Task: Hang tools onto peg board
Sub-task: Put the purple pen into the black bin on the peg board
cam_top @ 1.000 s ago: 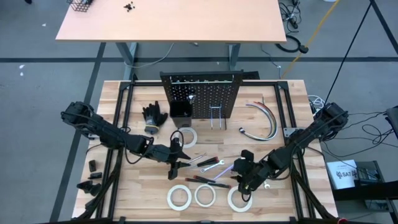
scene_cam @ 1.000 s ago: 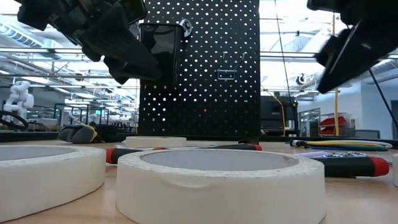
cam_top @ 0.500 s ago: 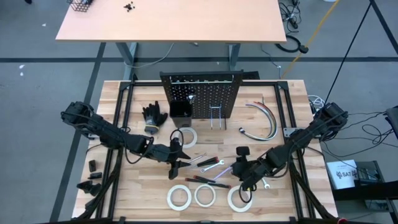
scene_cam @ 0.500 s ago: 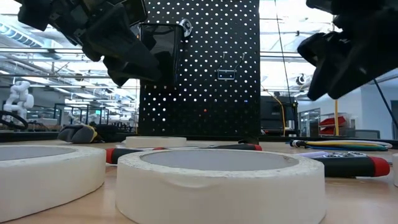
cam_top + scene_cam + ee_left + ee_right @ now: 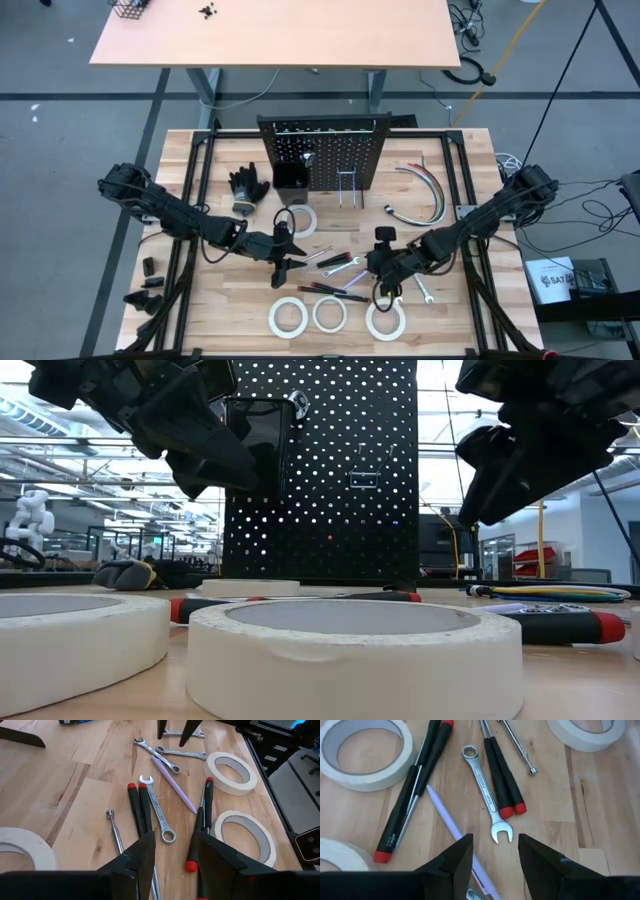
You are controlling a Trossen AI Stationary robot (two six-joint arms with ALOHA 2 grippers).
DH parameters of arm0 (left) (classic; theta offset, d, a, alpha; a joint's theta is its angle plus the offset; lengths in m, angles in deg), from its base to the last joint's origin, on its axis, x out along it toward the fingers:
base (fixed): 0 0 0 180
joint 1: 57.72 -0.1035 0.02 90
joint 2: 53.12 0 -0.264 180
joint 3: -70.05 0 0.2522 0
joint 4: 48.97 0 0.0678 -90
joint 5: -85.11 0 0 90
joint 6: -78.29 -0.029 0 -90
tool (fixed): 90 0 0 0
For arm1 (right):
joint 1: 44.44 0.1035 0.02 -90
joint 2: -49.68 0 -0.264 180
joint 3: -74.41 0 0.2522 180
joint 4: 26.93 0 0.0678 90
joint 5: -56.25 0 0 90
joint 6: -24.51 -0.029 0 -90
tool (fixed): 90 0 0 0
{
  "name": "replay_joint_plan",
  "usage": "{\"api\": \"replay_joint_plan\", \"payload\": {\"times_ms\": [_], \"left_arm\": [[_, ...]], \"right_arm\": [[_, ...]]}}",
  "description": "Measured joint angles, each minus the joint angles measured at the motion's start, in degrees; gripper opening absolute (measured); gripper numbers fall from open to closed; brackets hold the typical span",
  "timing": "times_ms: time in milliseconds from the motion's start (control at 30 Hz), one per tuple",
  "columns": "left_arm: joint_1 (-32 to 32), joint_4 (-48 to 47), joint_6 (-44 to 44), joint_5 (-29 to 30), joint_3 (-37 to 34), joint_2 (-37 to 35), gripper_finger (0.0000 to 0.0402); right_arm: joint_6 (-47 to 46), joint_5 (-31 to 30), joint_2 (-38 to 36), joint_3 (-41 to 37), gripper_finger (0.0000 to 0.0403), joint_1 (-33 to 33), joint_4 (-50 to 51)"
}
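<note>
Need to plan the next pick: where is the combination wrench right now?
In the high view the wrench lies mid-table, between both grippers, beside the screwdrivers.

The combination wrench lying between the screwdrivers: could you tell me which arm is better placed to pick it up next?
Probably the right. The right gripper, fingers open, hangs directly over the wrench with its open end between the fingers. The left gripper is also open but sits back from it.

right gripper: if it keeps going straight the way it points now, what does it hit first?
Likely the silver combination wrench: its open end lies just ahead of the open right gripper, with the lavender pen beside it. Depth is uncertain.
</note>
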Motion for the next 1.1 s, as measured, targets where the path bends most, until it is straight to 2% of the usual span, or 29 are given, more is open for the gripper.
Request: {"api": "replay_joint_plan", "payload": {"times_ms": [267,1100], "left_arm": [[0.2,-0.3,0.0,0.0,0.0,0.0,0.0141],[0.2,-0.3,1.4,0.0,0.0,0.0,0.0141]], "right_arm": [[-0.1,2.8,2.1,0.1,0.015,0.0,-3.1],[-1.3,2.9,6.5,0.0,0.015,0.0,-3.8]]}}
